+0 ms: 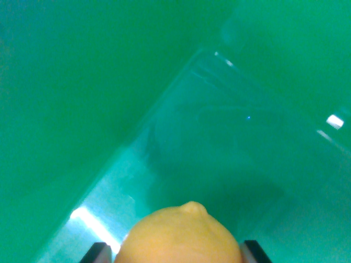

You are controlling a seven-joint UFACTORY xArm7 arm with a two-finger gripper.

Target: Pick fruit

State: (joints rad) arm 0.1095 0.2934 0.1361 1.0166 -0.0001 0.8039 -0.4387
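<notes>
While hanging in green bin (230,137), fingers (98,253) grip lemon (180,234) btwn both sides.

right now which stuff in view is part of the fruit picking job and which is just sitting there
Part of the job:
- lemon, yellow, at the bottom edge of the wrist view
- gripper, a dark finger showing either side of the lemon

Just there:
- green plastic container, below the lemon
- green walls of the container

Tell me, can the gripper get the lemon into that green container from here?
Probably yes. The lemon sits between the gripper fingers, and the green container lies open right below, with nothing visible in the way.
</notes>
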